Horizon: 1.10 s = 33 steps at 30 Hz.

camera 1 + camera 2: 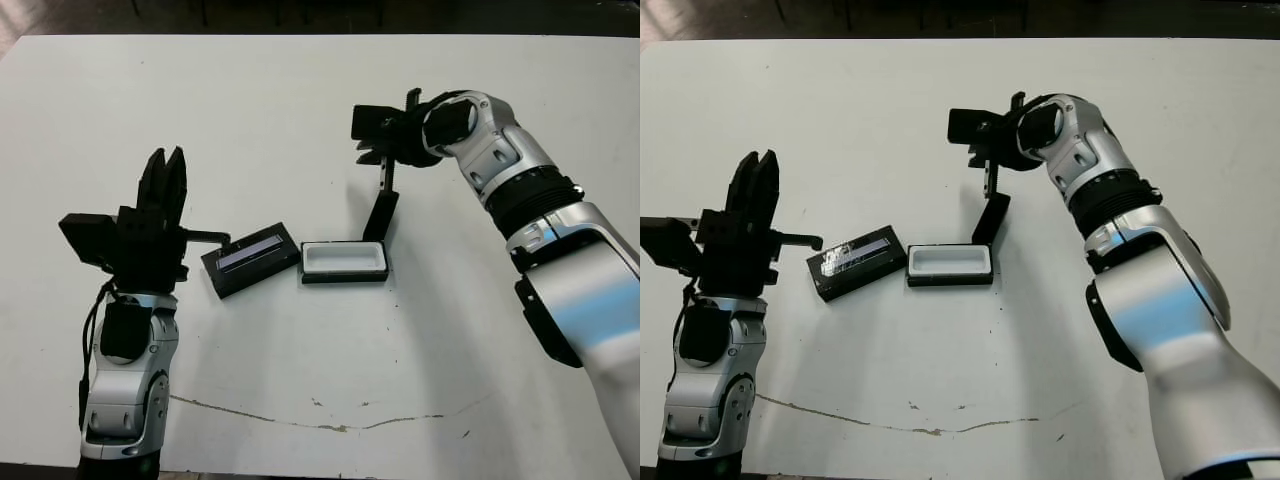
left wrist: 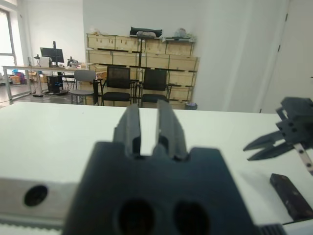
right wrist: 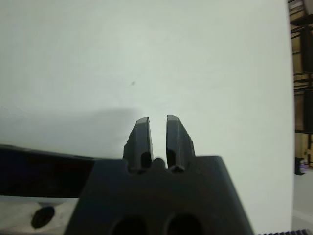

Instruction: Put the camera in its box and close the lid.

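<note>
The box (image 1: 343, 272), a shallow black tray with a white lining, lies open near the table's middle. The lid (image 1: 250, 259), black with a pale stripe, lies flat just left of it. The camera (image 1: 380, 215), a slim black bar, slants away from the box's far right corner; whether it rests on the rim is unclear. It also shows in the left wrist view, camera (image 2: 289, 196). My right gripper (image 3: 158, 120) hovers just beyond the camera's far end, fingers a narrow gap apart with nothing between them. My left gripper (image 1: 163, 155) is raised left of the lid, fingertips up, narrowly open and empty.
The white table (image 1: 300, 380) has a thin crack line near its front edge. A thin bracket (image 1: 387, 175) hangs from my right wrist down toward the camera. Beyond the table are chairs (image 2: 117, 81), wooden cabinets and a desk.
</note>
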Motion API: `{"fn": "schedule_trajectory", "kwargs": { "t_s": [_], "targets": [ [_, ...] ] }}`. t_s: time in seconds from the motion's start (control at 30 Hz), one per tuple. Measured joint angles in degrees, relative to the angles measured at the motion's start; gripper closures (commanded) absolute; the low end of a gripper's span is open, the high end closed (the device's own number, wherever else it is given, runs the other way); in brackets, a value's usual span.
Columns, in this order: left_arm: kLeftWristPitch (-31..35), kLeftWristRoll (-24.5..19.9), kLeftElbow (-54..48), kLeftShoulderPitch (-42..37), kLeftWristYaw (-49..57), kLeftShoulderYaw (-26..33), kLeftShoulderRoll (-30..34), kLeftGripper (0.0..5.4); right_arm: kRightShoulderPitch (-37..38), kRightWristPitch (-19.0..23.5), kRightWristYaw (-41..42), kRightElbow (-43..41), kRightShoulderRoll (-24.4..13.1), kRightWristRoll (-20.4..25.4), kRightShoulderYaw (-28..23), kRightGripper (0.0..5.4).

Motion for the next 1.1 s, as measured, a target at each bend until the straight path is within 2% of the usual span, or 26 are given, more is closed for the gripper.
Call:
{"fn": "schedule_trajectory", "kwargs": {
  "t_s": [0.37, 0.67, 0.93, 1.1],
  "targets": [
    [-1.7, -0.1, 0.0, 1.7, 0.1, -0.2, -0.1, 5.37, 2.3, 1.6, 2.1, -1.2, 1.3, -0.4, 0.9, 5.4],
    [-2.3, 0.4, 0.1, 1.8, 0.2, -0.5, -0.2, 5.37, 2.7, 0.8, 3.2, -1.4, 0.8, -0.3, 0.9, 5.4],
    [-2.8, 0.4, 0.6, 1.7, 0.6, -0.5, -0.3, 5.37, 4.2, 0.6, 6.3, -3.7, -2.3, 1.0, 0.0, 5.4],
    [-2.7, 0.5, 0.5, 1.7, 1.0, -0.5, -0.3, 5.37, 5.0, -1.4, 8.5, -4.9, -4.9, 1.7, -0.2, 5.4]
  ]
}}
